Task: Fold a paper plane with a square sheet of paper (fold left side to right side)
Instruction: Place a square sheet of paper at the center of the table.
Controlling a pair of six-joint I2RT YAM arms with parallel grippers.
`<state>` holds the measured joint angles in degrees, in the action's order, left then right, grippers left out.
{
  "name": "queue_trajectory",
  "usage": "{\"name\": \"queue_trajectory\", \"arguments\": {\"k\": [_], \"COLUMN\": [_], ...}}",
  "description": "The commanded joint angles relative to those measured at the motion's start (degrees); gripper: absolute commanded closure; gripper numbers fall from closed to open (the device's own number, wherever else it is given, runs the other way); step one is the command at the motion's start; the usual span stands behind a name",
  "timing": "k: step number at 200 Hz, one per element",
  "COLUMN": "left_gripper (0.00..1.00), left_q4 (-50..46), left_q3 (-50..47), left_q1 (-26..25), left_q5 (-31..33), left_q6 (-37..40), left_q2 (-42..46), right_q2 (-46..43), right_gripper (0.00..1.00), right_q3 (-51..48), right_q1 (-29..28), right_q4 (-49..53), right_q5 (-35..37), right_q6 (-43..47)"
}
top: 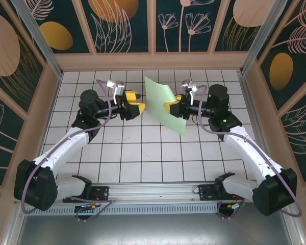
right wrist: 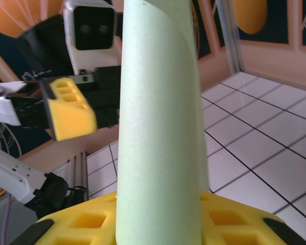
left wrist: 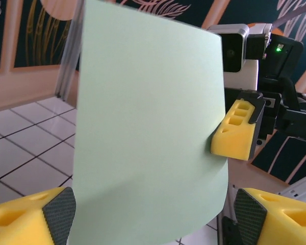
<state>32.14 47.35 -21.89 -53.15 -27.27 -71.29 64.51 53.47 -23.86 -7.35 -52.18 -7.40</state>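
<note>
White tiles with dark grid lines cover the tabletop (top: pixel 143 153), and dark teal wall panels (top: pixel 125 25) printed with orange discs and pale plant outlines close it in on three sides. You will find the square sheet of paper (top: pixel 163 104) lifted clear of that tabletop, standing on edge and tilted, its top corner toward the far wall in the overhead view. The sheet is pale mint green and bows gently across its width. The right pincer (top: pixel 172 108) is closed on the sheet's right edge. In the left wrist view, one yellow finger (left wrist: pixel 237 130) of it presses against that edge of the sheet (left wrist: pixel 148 127). In the right wrist view the sheet (right wrist: pixel 158 127) rises as a curved band straight up from the right pincer (right wrist: pixel 163 229). The left pincer (top: pixel 137 101) sits just beside the sheet's left edge, jaws spread wide and gripping nothing; overhead, a narrow gap separates its fingertips from the paper. From its own camera the left pincer (left wrist: pixel 153 224) shows both yellow fingers low in the frame, one to each side of the sheet, neither visibly touching it. Seen from the right wrist, one of its fingers (right wrist: pixel 69 107) hangs to the left of the sheet, apart from it. Both arms reach in toward the sheet from opposite sides. You cannot see any crease in the sheet in these views.
</note>
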Motion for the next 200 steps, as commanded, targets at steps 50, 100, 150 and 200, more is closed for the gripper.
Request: {"name": "queue_trajectory", "arguments": {"k": [50, 100, 150, 200], "left_gripper": [0.39, 1.0, 1.0, 1.0], "left_q4": [13.14, 11.23, 5.76, 4.61], "left_q3": [-1.94, -4.47, -8.48, -12.82], "left_q1": [-0.02, 0.0, 0.01, 0.03], "left_q5": [-6.36, -2.09, 6.56, 13.15], "left_q6": [-7.11, -7.01, -9.42, -13.25], "left_q2": [-0.78, -0.92, -3.96, -10.76], "right_q2": [-1.45, -1.57, -0.53, 5.15], "right_gripper": [0.66, 0.55, 0.28, 0.08], "right_q3": [0.8, -0.36, -2.49, -4.13], "right_q1": [-0.2, 1.07, 2.41, 2.95], "right_q4": [-3.38, -0.21, 7.06, 11.8], "right_q5": [-3.14, 6.48, 27.56, 40.78], "right_q6": [-0.95, -0.68, -0.5, -3.62]}}
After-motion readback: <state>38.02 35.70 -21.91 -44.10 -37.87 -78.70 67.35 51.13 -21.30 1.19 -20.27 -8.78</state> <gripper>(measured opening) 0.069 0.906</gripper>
